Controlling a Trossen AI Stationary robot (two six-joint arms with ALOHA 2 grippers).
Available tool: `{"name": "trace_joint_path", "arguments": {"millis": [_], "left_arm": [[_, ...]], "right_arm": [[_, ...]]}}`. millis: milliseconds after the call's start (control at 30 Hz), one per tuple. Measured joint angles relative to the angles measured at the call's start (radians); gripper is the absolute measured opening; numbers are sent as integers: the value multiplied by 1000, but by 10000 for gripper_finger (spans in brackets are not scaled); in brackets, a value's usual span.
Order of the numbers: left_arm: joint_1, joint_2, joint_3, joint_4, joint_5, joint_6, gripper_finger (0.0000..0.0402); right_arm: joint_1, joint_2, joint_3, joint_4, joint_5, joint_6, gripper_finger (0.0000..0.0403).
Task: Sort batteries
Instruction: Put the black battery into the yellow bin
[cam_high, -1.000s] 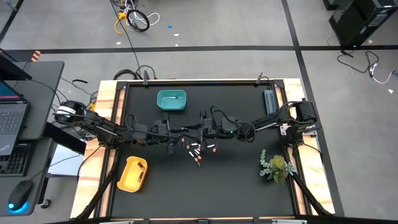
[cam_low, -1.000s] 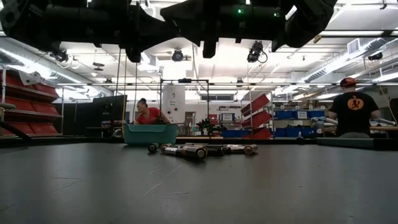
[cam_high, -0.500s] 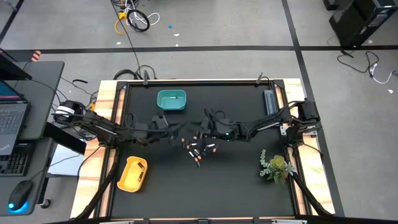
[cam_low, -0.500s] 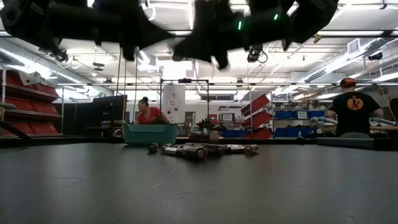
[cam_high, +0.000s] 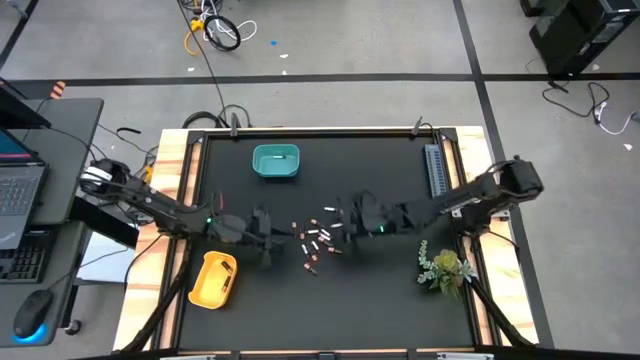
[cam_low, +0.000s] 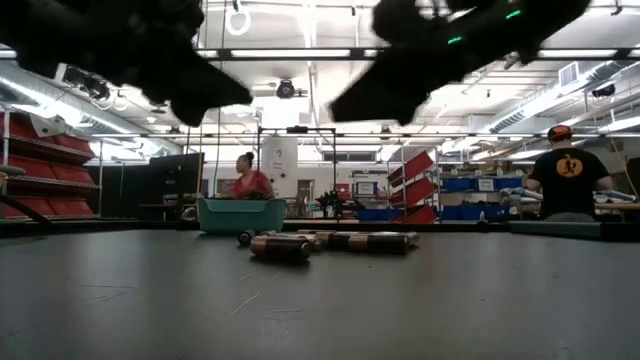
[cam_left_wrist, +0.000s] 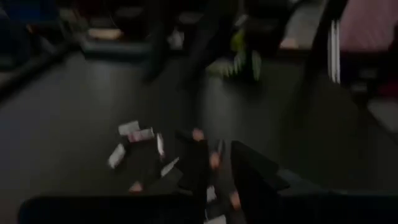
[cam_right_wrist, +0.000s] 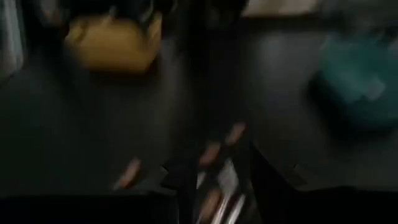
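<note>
Yellow bin (cam_high: 213, 279): front left of the table. Left gripper (cam_high: 272, 240): raised well above the table, just left of the heap; fingers slightly parted, nothing seen between them. Batteries (cam_high: 318, 243): loose cluster at mid-table. Right gripper (cam_high: 345, 222): just right of the heap; finger gap cannot be told. One cell should be singled out, squared up crosswise, then pinched.

Overhead strip lights (cam_low: 300, 53) lit the room evenly; both wrist views were dim and motion-blurred, and the arms were silhouetted in the low view.
</note>
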Motion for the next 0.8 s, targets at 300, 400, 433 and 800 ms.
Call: {"name": "trace_joint_path", "arguments": {"millis": [300, 400, 433, 800], "left_arm": [[-120, 81, 20, -118, -18, -74, 181], [-150, 158, 64, -171, 15, -78, 183], [-164, 189, 81, -168, 19, -74, 182], [-184, 397, 249, -164, 59, 59, 183]], "right_arm": [[294, 81, -3, -193, 291, 245, 127], [328, 122, -3, -117, 320, 263, 127], [335, 137, -3, -96, 328, 264, 127], [373, 205, -4, -33, 405, 348, 127]]}}
